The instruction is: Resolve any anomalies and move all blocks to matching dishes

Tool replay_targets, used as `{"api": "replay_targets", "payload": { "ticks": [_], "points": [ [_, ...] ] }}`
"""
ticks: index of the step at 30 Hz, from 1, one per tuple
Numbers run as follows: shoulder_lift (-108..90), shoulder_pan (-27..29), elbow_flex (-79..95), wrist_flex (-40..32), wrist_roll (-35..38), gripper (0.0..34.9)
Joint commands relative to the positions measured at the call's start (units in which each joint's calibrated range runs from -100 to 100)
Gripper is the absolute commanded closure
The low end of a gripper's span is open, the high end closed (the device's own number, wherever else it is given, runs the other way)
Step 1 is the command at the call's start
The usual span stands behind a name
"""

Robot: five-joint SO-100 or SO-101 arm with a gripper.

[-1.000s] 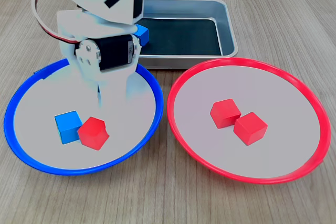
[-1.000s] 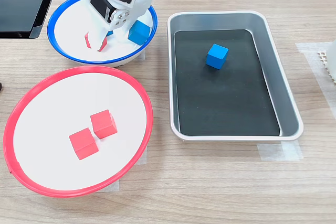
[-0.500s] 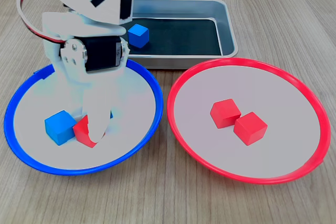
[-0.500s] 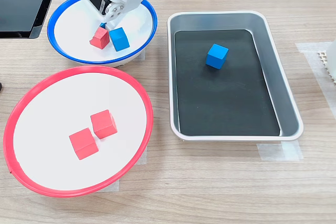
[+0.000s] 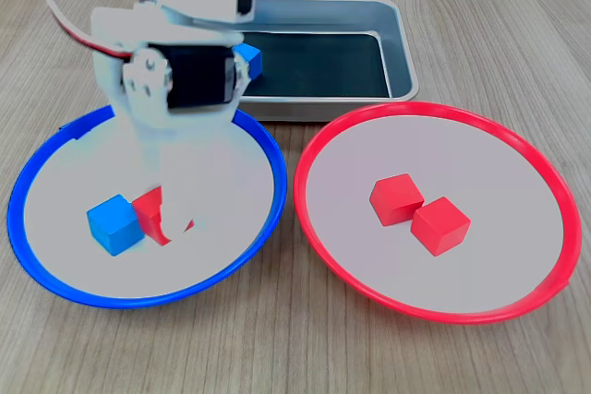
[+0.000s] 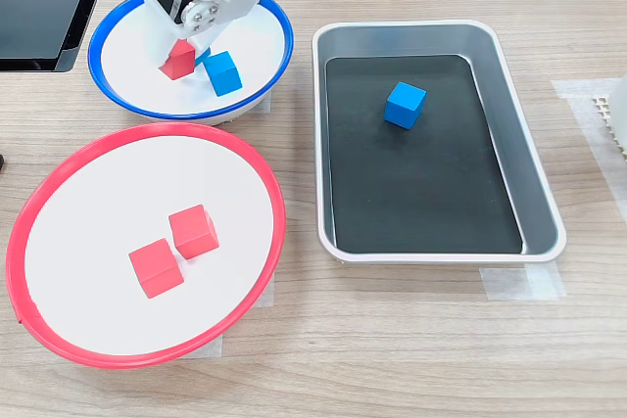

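My pincer [image 5: 166, 219] closes around the misplaced red block [image 5: 152, 212] in the blue-rimmed dish [image 5: 268, 149], beside a blue block [image 5: 114, 223]. Two red blocks [image 5: 419, 212] sit in the red-rimmed dish [image 5: 517, 145]; another blue block [image 6: 405, 105] waits in the tray [image 6: 509, 115].

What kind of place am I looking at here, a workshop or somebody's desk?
Most likely a robot test bench on a wood-grain table. A small white arm's pincer works over a blue-rimmed dish holding colored cubes, and the metal tray is taped down, suggesting a fixed experiment layout.
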Motion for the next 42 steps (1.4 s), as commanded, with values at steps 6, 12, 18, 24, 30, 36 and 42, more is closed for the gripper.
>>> {"api": "replay_targets", "payload": {
  "ticks": [6,12,18,24,30,36,42],
  "points": [
    [-16.7,-10.1,4.1,1.5,-9.6,34.7],
    [-19.0,-16.6,12.4,-2.4,-13.1,34.7],
    [-17.1,-18.9,19.6,-9.7,-13.0,25.3],
    [-15.1,-19.1,19.2,-10.3,-12.5,20.2],
    [-18.5,-17.8,19.5,-3.5,-12.2,20.7],
    [-31.8,-12.3,26.9,12.9,-8.1,20.7],
    [-45.1,-1.2,41.1,22.0,2.2,22.8]
  ]
}}
